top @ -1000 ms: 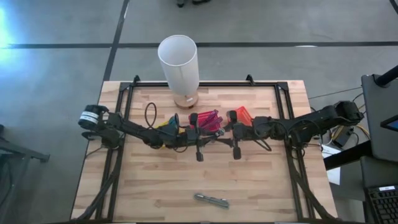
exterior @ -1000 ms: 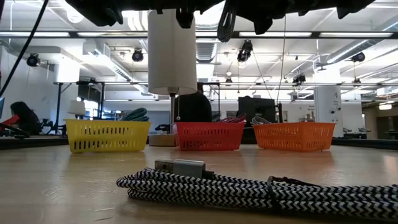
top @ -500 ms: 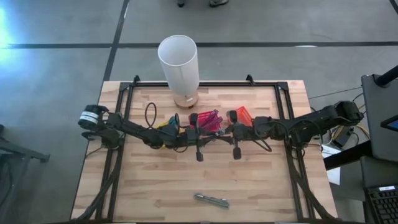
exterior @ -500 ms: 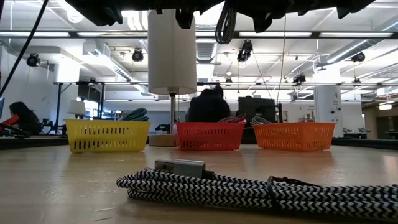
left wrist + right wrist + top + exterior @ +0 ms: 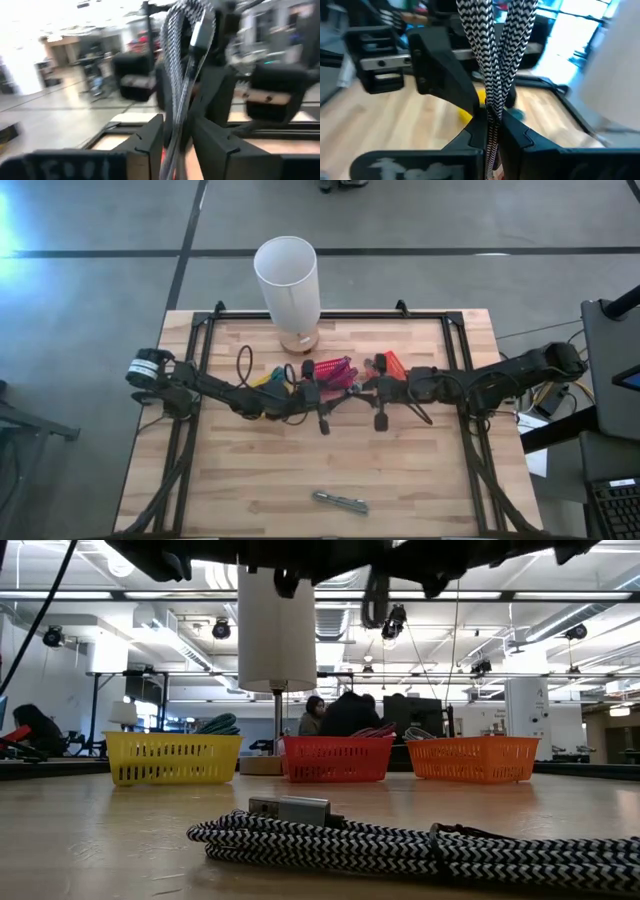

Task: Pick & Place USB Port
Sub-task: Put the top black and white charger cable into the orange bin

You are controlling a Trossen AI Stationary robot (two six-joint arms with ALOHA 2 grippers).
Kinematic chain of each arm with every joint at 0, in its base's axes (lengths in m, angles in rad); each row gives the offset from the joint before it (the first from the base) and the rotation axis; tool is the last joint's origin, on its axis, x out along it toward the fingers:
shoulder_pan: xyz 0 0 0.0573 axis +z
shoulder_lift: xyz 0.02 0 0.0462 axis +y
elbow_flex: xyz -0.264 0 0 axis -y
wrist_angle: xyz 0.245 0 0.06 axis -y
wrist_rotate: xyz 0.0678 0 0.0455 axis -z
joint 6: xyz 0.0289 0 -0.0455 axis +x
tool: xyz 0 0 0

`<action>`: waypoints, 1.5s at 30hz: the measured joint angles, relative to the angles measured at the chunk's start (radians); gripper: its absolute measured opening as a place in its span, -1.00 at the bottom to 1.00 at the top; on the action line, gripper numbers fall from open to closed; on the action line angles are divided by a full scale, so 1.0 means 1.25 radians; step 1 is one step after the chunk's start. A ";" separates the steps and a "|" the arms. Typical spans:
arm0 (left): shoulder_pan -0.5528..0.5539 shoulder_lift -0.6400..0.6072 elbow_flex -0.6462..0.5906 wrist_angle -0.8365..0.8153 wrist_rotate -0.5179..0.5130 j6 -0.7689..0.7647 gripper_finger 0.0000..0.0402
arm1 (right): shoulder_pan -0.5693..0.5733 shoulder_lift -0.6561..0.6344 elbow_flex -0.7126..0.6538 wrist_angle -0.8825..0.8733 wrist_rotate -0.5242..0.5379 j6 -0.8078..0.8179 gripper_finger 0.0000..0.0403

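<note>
A black-and-white braided USB cable (image 5: 495,55) is held in the air between my two grippers, above the middle of the table. My right gripper (image 5: 492,117) is shut on it. My left gripper (image 5: 177,127) faces it and stands open, its fingers on either side of the cable's strands (image 5: 177,85), with the silver plug (image 5: 200,30) beyond them. In the high view the two grippers meet just in front of the baskets, left (image 5: 335,392) and right (image 5: 362,388). A second braided cable (image 5: 400,840) lies on the table near its front edge (image 5: 340,501). My right gripper pinches two strands of the braided cable side by side (image 5: 492,107) between its two fingers, where the strands run together. The fingers reach roughly level toward the table's left. The cable is lifted clear of the table. My left gripper: I cannot tell whether its fingers touch the strands.
Three small baskets stand behind the grippers: yellow (image 5: 172,757), red (image 5: 335,758) and orange (image 5: 470,758). A white cylindrical lamp (image 5: 287,280) stands at the table's far edge. A black frame (image 5: 200,340) borders the table. People sit in the room beyond.
Both arms have stayed where they were with small turns of the wrists. In the low view the dark loop of cable hanging under the arms has shifted a little to the right and hangs lower.
</note>
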 joint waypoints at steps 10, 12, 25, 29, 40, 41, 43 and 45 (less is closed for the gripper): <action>-0.001 -0.006 0.000 -0.125 -0.142 -0.065 -0.33 | 0.000 -0.214 0.000 -0.377 0.143 0.157 -0.89; -0.001 -0.007 0.000 -0.154 -0.142 -0.098 -0.34 | 0.000 -0.243 0.000 -0.483 0.216 0.211 -0.89; -0.001 -0.007 0.000 -0.223 -0.141 -0.180 -0.34 | -0.124 -0.207 0.000 -0.758 0.336 0.437 -0.88; -0.001 -0.007 0.000 -0.223 -0.141 -0.180 -0.34 | -0.201 -0.142 0.000 -0.758 0.223 0.437 -0.88; -0.001 -0.007 0.000 -0.227 -0.141 -0.175 -0.34 | -0.298 0.034 0.000 -0.754 0.019 0.424 -0.88; -0.001 -0.007 0.000 -0.227 -0.140 -0.175 -0.34 | -0.298 0.043 0.000 -0.754 0.016 0.424 -0.88; -0.001 -0.007 0.000 -0.227 -0.139 -0.175 -0.34 | -0.300 0.059 0.000 -0.754 0.017 0.424 -0.88; -0.001 -0.007 0.000 -0.227 -0.139 -0.175 -0.34 | -0.300 0.070 0.000 -0.753 0.017 0.424 -0.88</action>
